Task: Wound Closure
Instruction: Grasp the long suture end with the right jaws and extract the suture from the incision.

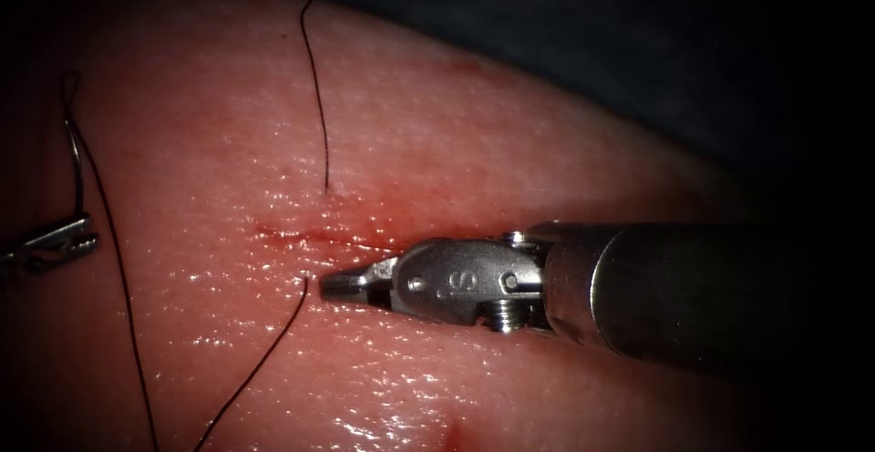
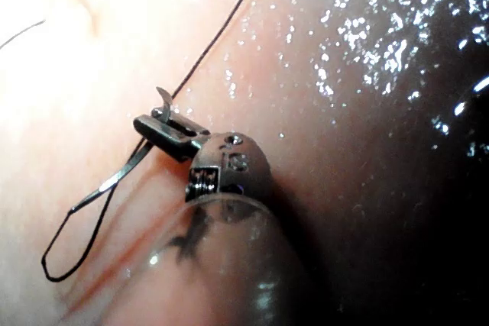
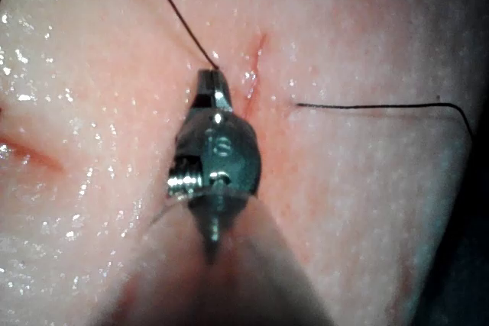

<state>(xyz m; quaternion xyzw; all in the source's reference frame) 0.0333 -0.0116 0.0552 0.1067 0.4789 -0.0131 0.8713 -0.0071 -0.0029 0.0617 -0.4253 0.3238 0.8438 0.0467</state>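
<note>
The cut (image 1: pixel 301 233) is a short red line across the tissue (image 1: pixel 474 142). Dark thread (image 1: pixel 317 97) enters the tissue just above the cut, comes out just below it (image 1: pixel 305 281) and trails down and left. My right tool (image 1: pixel 330 286) lies over the cut from the right, jaws shut, tip right at that exit; in the right wrist view the right tool (image 3: pixel 212 80) meets the thread (image 3: pixel 179 17), and I cannot tell whether it pinches it. At the far left, my left tool (image 1: pixel 59 241) is shut on the needle (image 1: pixel 77 169) near one end, clear of the tissue. The left wrist view shows the left tool (image 2: pixel 160 129) clamping the needle (image 2: pixel 122 173).
From the needle's tail a long thread strand (image 1: pixel 128 306) runs down the left side of the tissue. A small red mark (image 1: pixel 451 434) sits near the lower edge. The tissue falls away into dark background (image 1: pixel 638 33) at the upper right.
</note>
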